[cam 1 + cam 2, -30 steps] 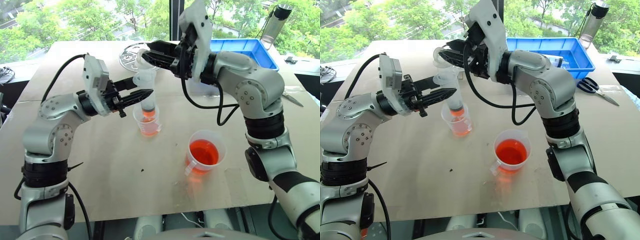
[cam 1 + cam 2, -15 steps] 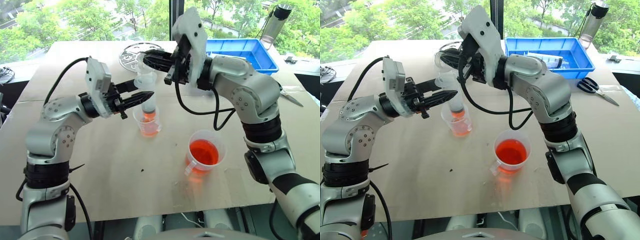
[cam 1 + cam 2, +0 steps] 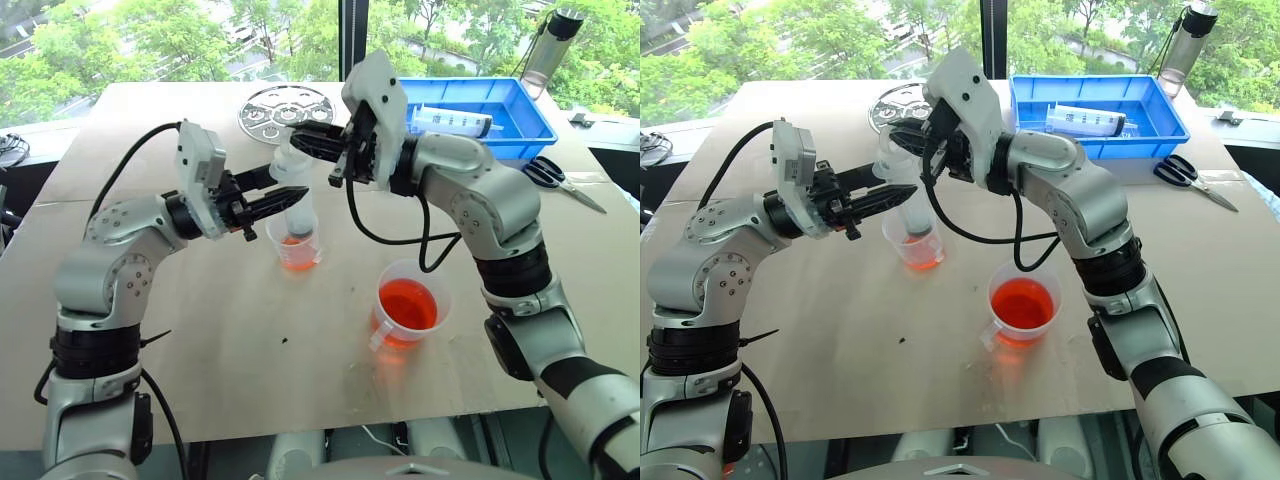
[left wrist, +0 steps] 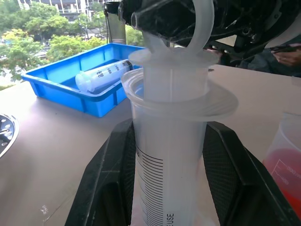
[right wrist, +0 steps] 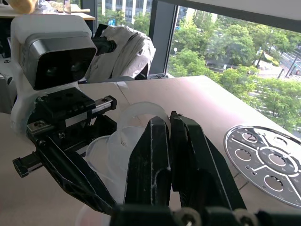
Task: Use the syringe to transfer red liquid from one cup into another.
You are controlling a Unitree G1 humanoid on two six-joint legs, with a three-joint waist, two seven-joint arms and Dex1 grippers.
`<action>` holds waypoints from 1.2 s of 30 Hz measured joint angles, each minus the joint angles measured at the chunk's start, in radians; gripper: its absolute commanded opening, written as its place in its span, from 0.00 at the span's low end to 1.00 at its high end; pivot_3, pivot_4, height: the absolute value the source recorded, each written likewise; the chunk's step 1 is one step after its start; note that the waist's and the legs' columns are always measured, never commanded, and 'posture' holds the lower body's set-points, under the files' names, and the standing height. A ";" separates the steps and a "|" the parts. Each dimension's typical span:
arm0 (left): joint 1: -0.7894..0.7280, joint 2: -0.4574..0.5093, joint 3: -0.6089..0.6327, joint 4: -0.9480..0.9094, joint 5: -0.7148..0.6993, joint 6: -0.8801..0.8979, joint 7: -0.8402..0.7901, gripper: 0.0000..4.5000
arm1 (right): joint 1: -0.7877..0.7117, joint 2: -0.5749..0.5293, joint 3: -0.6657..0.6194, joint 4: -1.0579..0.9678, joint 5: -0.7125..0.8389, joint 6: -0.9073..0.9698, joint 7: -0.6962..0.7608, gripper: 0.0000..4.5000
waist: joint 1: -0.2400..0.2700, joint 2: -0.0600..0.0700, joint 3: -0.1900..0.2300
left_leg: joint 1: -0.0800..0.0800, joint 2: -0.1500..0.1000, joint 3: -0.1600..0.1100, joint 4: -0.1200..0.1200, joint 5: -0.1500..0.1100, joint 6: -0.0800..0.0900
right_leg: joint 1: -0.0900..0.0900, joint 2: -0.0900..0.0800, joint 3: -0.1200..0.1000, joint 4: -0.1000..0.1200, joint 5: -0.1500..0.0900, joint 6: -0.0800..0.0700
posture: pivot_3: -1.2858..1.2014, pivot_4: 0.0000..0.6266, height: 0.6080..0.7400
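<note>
Right gripper (image 3: 300,140) lower now, jaws shut atop syringe (image 3: 292,190) plunger.

A desk (image 3: 200,330) covered with brown cardboard is seen. At its far right side a blue tray (image 3: 520,110) is placed, and a large clear syringe (image 3: 450,120) is laid inside it. Just in front of the tray, at its near right corner, a pair of scissors (image 3: 545,172) with black handles is laid on the cardboard. At the far middle of the desk a round metal disc (image 3: 268,104) with holes is placed flat. A clear bottle (image 3: 553,40) with a dark cap is seen at the far right, behind the tray. Green trees (image 3: 150,40) are seen through the window behind the desk.
</note>
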 measured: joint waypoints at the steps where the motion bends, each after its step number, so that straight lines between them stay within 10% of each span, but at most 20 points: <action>1: 0.000 0.000 0.000 0.000 0.000 0.001 0.001 0.37 | 0.002 0.001 0.002 0.004 -0.002 -0.004 0.001 0.01 | 0.000 0.000 0.000 | 0.000 0.000 0.000 0.000 0.000 0.000 | 0.000 0.000 0.000 0.000 0.000 0.000 | 0.52 0.24 1.00; 29: -0.014 -0.002 0.000 0.000 -0.006 0.038 0.007 0.37 | 0.010 0.023 -0.034 0.032 -0.031 -0.018 0.048 0.01 | 0.000 0.000 0.000 | 0.000 0.000 0.000 0.000 0.000 0.000 | 0.000 0.000 0.000 0.000 0.000 0.000 | 0.52 0.24 1.00; 36: -0.021 -0.002 0.002 0.002 -0.005 0.034 0.010 0.37 | 0.010 0.017 -0.048 0.029 -0.007 -0.010 0.070 0.62 | 0.000 0.000 0.000 | 0.000 0.000 0.000 0.000 0.000 0.000 | 0.000 0.000 0.000 0.000 0.000 0.000 | 0.52 0.24 1.00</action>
